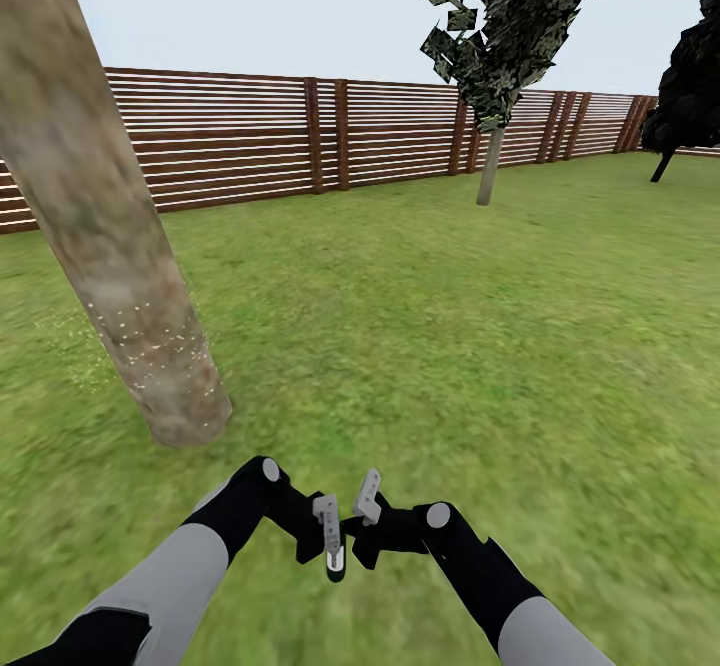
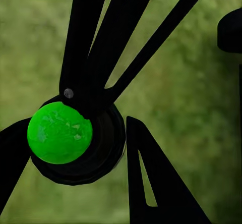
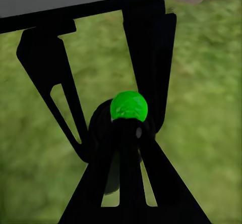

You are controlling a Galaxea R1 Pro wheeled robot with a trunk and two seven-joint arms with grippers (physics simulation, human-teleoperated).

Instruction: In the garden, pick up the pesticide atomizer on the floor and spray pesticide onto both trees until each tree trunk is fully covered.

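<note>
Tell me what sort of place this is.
A fenced garden or backyard, outdoors: a grass lawn, a brown slatted wooden fence along its far edge, and trees, with one thick trunk close by under open sky.

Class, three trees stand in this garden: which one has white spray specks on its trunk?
The nearest tree, the thick trunk left of the grippers. The leafy tree by the fence and the dark tree show none.
</note>
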